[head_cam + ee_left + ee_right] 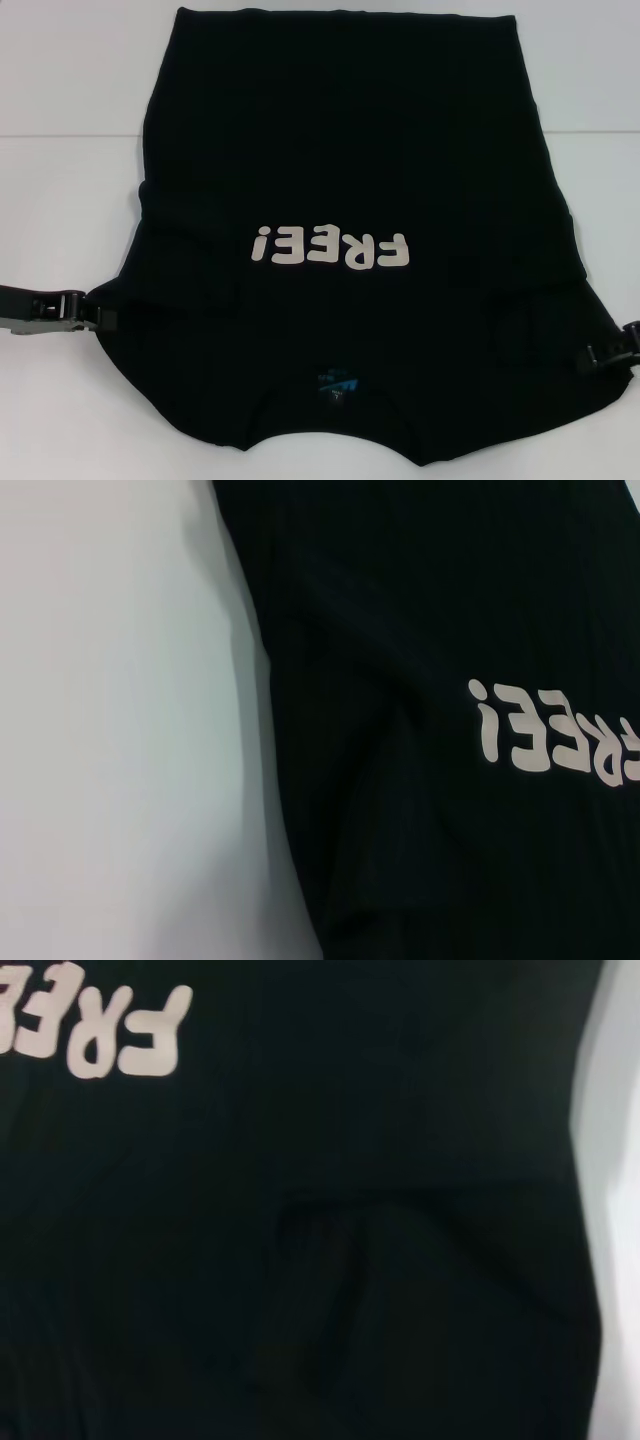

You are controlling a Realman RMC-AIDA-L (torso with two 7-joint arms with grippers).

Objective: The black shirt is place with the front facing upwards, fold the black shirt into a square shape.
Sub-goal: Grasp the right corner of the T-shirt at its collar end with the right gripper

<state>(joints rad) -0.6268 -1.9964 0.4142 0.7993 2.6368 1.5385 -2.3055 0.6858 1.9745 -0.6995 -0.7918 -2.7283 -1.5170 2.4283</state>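
The black shirt (350, 180) lies flat on the white table, front up. Its pale "FREE!" lettering (332, 248) reads upside down from my head view, and the collar with a small blue neck label (335, 383) lies nearest me. My left gripper (97, 316) sits at the shirt's left edge near the shoulder, its tips against the cloth. My right gripper (606, 351) sits at the right edge near the other shoulder. The left wrist view shows the shirt (440, 780) with part of the lettering (550, 735). The right wrist view shows the cloth (300, 1260) and lettering (100, 1030). Neither shows fingers.
The white table (70, 150) surrounds the shirt, with bare surface on both sides (110, 730) (615, 1210). The hem (345, 15) lies at the far side of the table. The shirt's near edge reaches the bottom of the head view.
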